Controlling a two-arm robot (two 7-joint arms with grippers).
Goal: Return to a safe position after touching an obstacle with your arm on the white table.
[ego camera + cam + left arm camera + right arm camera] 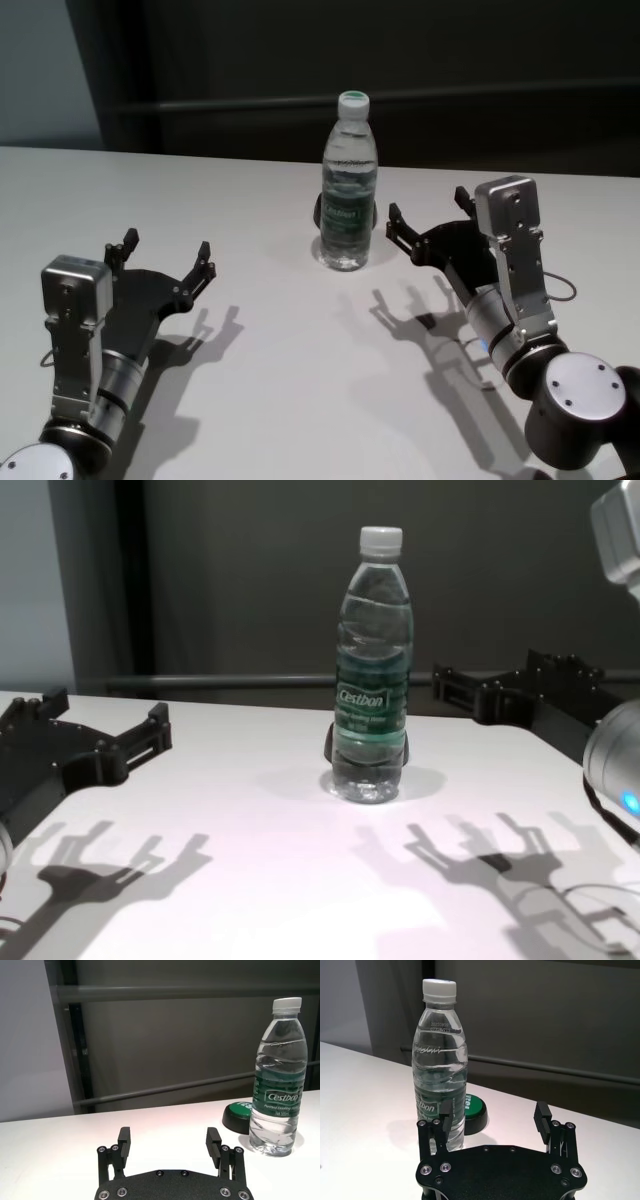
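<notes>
- Bottle (349,185) stands upright on the table (280,400), at mid-width toward the far edge, white cap on, green label facing the near side.
- Right gripper (428,214) hovers just right of the bottle, fingers spread wide and holding nothing; its left fingertip (394,213) sits close beside the bottle's label but a small gap shows between them.
- In the right wrist view the bottle (440,1065) rises just past that gripper's (493,1112) one finger (446,1112), outside the open span, not between the fingers.
- Left gripper (165,255) hangs over the near-left part of the table, fingers also spread and empty, well apart from the bottle.
- In the left wrist view the bottle (278,1077) stands far off to one side of the gripper (170,1142).
- Green-topped dark disc (472,1110) lies on the table just behind the bottle, touching or nearly touching its base; which, I cannot tell.
- Dark wall (400,60) with a rail runs behind the table's far edge.
</notes>
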